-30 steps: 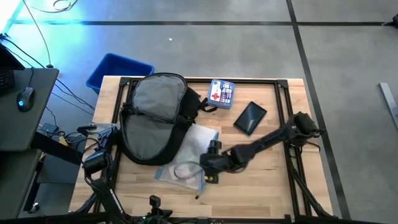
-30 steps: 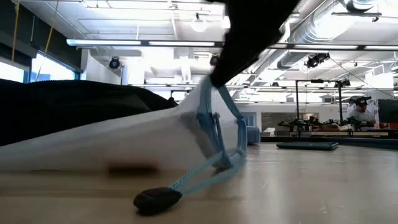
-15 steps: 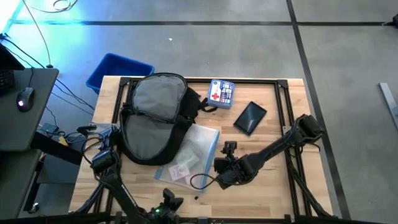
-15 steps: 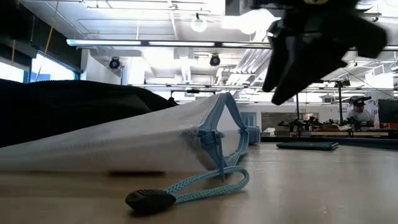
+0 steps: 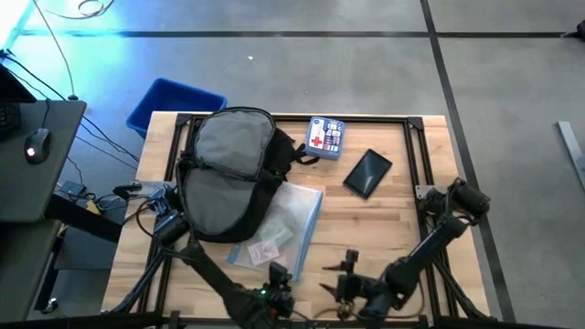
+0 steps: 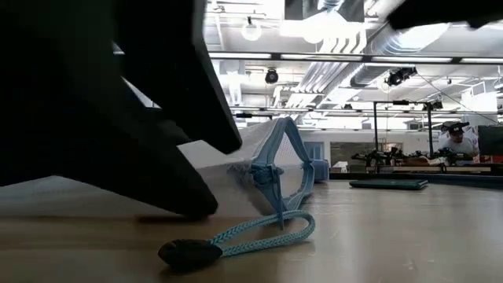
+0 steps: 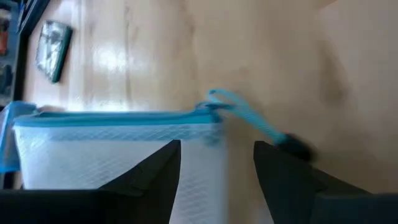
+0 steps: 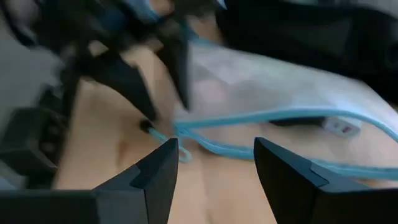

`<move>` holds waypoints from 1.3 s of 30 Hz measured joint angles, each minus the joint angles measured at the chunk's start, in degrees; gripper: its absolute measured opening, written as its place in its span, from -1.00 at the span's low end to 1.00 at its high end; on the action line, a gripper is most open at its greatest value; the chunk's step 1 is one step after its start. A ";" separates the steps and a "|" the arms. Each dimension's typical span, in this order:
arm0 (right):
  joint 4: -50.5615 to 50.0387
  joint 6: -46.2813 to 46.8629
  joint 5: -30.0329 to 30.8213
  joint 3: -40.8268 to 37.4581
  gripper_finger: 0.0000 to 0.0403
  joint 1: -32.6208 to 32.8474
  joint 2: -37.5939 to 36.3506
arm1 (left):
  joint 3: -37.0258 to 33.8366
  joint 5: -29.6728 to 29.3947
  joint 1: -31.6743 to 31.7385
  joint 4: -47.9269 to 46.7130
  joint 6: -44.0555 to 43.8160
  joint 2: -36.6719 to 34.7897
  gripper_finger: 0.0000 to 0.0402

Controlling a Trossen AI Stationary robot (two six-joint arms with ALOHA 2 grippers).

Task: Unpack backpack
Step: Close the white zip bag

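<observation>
While the backpack [image 5: 230,174] lies open on the table's [image 5: 384,219] left half, the left arm reaches low along the near edge, its gripper [image 7: 216,163] open over the near corner of a clear pouch [image 5: 279,226], holding nothing. The right arm folds back toward the near edge, its gripper [image 8: 214,165] also open and empty, near the pouch's blue cord [image 6: 263,228].

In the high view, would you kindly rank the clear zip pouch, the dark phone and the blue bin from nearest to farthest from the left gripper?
From the left gripper, at the table's near edge:
1. Clear zip pouch, right beside it.
2. Dark phone, toward the right rear.
3. Blue bin, off the table's far left corner.
</observation>
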 joint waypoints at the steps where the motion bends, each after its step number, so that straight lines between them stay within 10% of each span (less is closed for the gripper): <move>1: 1.61 -0.77 1.32 -0.02 -0.05 0.81 0.36 | 0.00 -0.36 0.40 0.08 0.00 0.38 -0.09; 9: 6.00 -3.61 5.17 -0.04 -0.05 3.65 3.13 | 0.28 -5.63 2.20 0.61 -2.03 3.10 -0.15; 17: 10.67 0.31 -4.51 -0.13 -0.05 -1.35 9.68 | 0.15 -15.15 1.01 0.62 -5.66 3.33 -0.94; 39: 20.99 2.88 -9.04 -0.02 -0.29 -9.22 12.70 | 0.66 -24.12 -1.14 1.97 -5.95 3.29 -1.00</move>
